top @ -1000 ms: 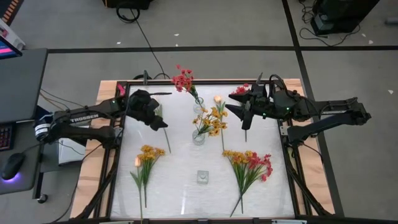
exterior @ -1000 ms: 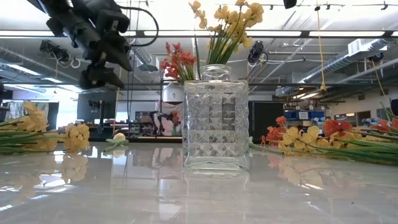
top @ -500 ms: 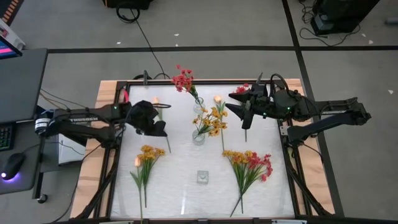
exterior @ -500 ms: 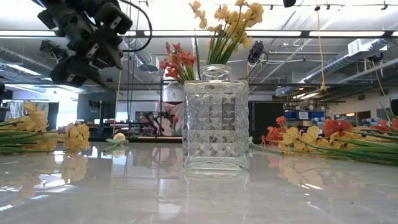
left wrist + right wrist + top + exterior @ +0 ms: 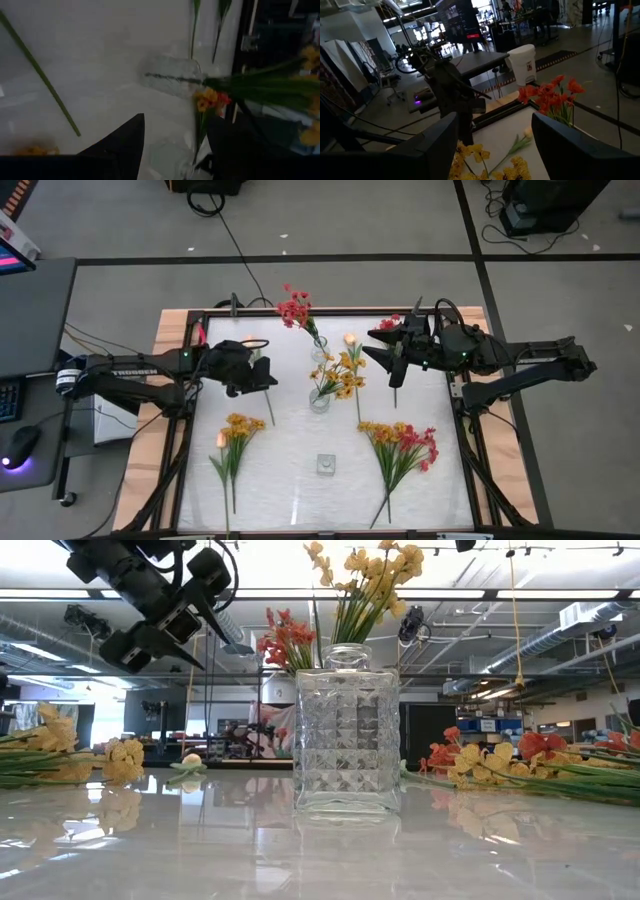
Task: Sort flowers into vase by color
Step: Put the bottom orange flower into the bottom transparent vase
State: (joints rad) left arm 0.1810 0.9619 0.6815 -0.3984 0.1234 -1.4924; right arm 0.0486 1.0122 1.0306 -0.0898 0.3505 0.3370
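Now my left gripper has swung round toward the vases, jaws apart and seemingly empty, over the peach bud. My right gripper waits open near the red sprig. White tabletop; open workshop behind.

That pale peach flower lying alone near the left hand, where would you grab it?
Probably on the bare green stem, below the peach bud. It lies flat on the table with open space beside it, so the open left hand could come straight down with one finger either side of the stem, sparing the bud.
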